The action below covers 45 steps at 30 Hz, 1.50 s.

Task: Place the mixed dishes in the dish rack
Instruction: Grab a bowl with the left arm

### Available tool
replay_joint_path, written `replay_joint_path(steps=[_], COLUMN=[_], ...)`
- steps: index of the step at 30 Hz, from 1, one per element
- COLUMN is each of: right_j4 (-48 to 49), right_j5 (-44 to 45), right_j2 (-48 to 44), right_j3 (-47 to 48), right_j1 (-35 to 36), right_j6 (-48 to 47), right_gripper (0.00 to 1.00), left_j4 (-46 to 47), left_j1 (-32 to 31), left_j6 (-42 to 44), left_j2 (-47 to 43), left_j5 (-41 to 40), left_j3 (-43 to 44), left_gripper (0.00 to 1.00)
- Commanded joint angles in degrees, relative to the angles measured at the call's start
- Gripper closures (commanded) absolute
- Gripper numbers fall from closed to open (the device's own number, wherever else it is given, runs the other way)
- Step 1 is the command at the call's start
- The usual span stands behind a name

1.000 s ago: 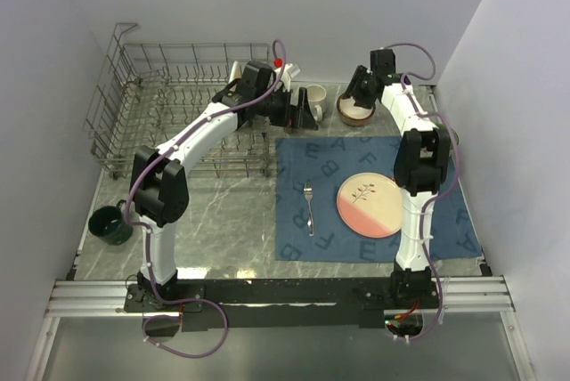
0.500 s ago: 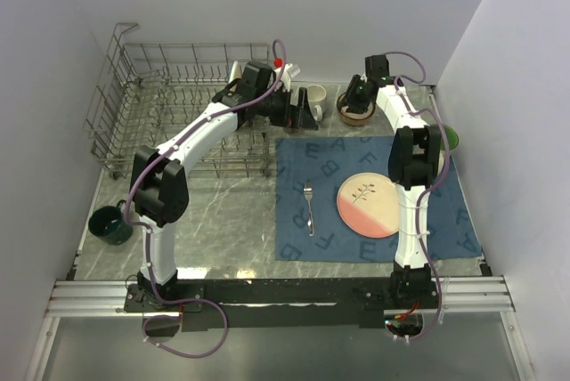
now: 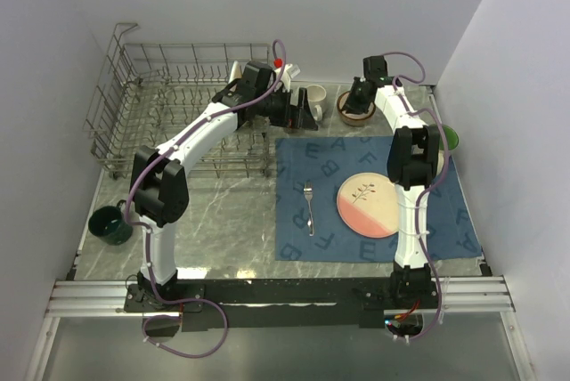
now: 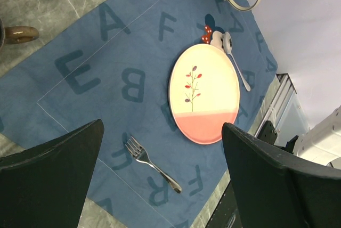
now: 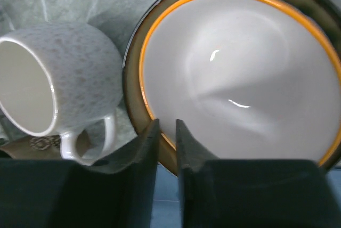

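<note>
Glazed brown-rimmed bowl (image 5: pixel 240 79), beside the white mug (image 5: pixel 69 73): likely stiff, slick, chippable; best pinched across its rim. Right gripper (image 5: pixel 167 137) nearly closed at that rim, hold unconfirmed; left gripper (image 4: pixel 162 132) wide, empty.

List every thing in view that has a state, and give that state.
Left gripper: open, empty.
Bowl: upright, empty.
Right gripper: nearly shut at bowl rim; grip unclear.
White mug: upright.
Plate: flat on mat, empty.
Fork: flat on mat.
Rack: a pale dish visible inside.
Dark mug: upright, outside rack.
</note>
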Motion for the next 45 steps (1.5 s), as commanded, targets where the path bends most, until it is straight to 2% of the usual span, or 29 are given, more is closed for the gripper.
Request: replay_joint_path(steps=[1,6,12,16,21,27,31,39,43,45], right_j4=[-2.09,-3.33,-7.01,-7.64,-2.81,0.19,-0.77,0.98,0.36,1.24], right_j5=[4.26,6.55,11.72,12.44,11.82,12.61,13.23,15.59,17.53,15.61], right_j2=[0.06,1.12,2.78,2.44,-1.69,-6.18,-7.06,-11.1,-11.45,-11.37], right_j3=[1.32,2.47,4.67,4.32,-1.3,-2.72,-0.52,-3.15,-2.63,-2.54], right_j1=[0.3,1.0,0.91,0.91,0.91,0.83,0.91,0.91,0.83,0.83], right_j6=[-2.81,-3.87,-3.16,-1.15,0.7,0.53,0.26,1.14,0.27,-2.18], right_gripper=[0.62,0.58,0.58,0.59,0.59,0.59,0.59,0.58,0.55,0.52], left_j4=[-0.56,-0.65,1.01,2.69,1.99,8.05,7.88,8.14,7.7,7.44], left_j1=[-0.06,-0.06,-0.06,-0.06,-0.76,-2.0,-2.61,-2.96,-2.96,-2.96], left_j6=[1.07,0.99,-0.32,-3.05,-5.42,-8.67,-8.95,-8.16,-7.8,-7.54], left_j2=[-1.34,-1.16,-0.11,4.98,10.96,11.93,12.64,11.14,10.88,10.79], left_j5=[0.1,0.19,1.06,3.26,2.39,2.47,2.39,2.38,2.39,2.39], left_j3=[1.69,1.78,2.3,9.48,16.19,14.43,15.23,12.59,12.5,12.32], left_gripper=[0.01,0.01,0.01,0.01,0.02,0.02,0.02,0.02,0.02,0.02])
